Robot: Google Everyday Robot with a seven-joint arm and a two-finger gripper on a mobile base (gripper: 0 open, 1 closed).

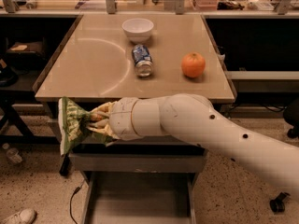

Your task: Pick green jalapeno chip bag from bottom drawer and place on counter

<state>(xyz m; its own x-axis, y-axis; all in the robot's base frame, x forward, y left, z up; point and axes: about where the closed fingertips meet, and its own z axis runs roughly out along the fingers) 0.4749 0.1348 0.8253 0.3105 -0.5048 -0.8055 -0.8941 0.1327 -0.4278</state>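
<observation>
The carry was the step in hand. The pincer was clenched on the green jalapeno chip bag, gripping it by one side so that the crinkly foil stood on edge in the air. The bag hung just off the front-left corner of the desk, at about the height of its front edge, and up and to the left of the open bottom drawer; it touched neither. The white arm reached across in front of the cabinet from the right.

By my reading, the next move called for more height first (the bag's lower end sat below the desk's edge and could catch on it), then a reach inward over the bare left part of the top. That spot lay well apart from the white bowl, the can and the orange. Only then should the pincer lower and let go.
</observation>
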